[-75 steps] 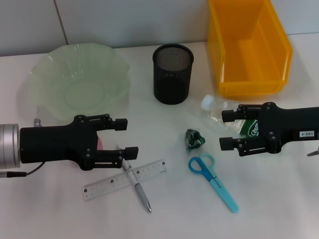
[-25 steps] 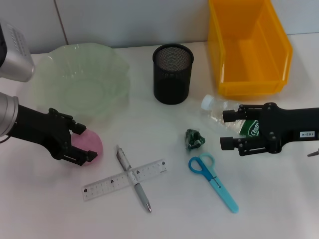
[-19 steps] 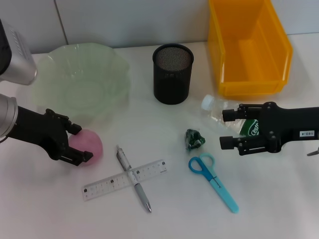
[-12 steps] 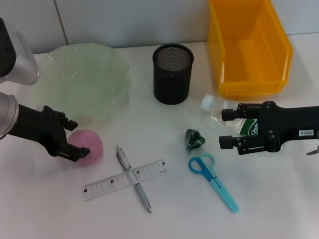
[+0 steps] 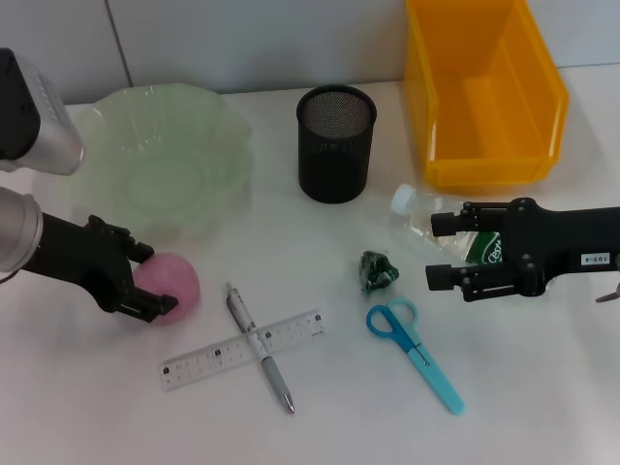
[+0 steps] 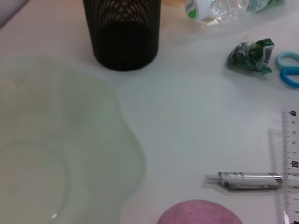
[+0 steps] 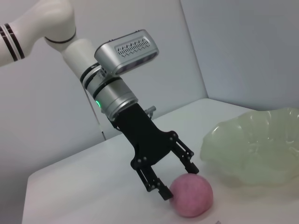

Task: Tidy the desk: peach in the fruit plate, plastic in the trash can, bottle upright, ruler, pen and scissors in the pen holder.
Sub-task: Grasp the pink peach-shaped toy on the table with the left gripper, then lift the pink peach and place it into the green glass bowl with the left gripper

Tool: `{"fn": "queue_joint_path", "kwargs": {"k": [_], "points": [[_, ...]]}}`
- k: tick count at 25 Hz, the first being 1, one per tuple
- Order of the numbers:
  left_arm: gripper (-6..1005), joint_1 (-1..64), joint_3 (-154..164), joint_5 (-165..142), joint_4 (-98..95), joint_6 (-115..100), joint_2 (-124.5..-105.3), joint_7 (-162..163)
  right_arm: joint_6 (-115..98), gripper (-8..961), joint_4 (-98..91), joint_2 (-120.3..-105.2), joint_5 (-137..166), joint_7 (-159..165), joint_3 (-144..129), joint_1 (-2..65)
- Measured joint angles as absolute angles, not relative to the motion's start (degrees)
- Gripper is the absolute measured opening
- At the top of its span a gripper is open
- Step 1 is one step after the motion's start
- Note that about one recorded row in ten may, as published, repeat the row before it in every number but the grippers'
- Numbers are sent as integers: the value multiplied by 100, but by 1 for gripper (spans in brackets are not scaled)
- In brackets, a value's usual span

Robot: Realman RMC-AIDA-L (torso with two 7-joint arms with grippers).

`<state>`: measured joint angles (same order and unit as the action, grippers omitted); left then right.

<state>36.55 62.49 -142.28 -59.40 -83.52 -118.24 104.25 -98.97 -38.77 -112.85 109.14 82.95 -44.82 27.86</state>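
Directly at the tips of your left gripper (image 5: 153,280) sat the peach (image 5: 167,288), on the table (image 5: 542,387). From the head view you saw one finger above the fruit and one below it, spread about as wide as the peach. Only the right wrist view showed the approach from the side: the left gripper (image 7: 180,179) reached down at a slant, its fingers (image 7: 164,192) at the fruit's near flank, and you could not confirm a firm grip. The left wrist view showed none of those fingers, only the top of the peach (image 6: 198,213), with the fruit plate (image 6: 60,154) just beside it and the pen (image 6: 245,180) and ruler (image 6: 292,163) farther out.

The peach (image 7: 190,194) looked round, matte and pink, resting outside the fruit plate (image 7: 254,147).

Your right gripper (image 5: 444,251) hung with jaws apart, holding nothing, over the lying bottle (image 5: 441,218), with the scissors (image 5: 415,352) near it.
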Motion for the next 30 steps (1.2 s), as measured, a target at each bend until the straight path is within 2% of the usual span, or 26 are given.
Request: {"fn": "queue_joint_path", "kwargs": {"k": [16, 27, 30], "points": [[759, 3647, 6437, -14202, -5747, -8059, -11856, 10380, -9896, 801, -3881, -11296, 10916, 8296, -4482, 2792], [375, 3664, 6254, -14070, -5828, -8399, -11838, 10397, -9896, 797, -3895, -11293, 10916, 8297, -4482, 2795], [344, 3680, 6077, -13832, -5872, -8639, -11825, 10354, -9896, 795, -3893, -11289, 10916, 8297, -4482, 2791]]}}
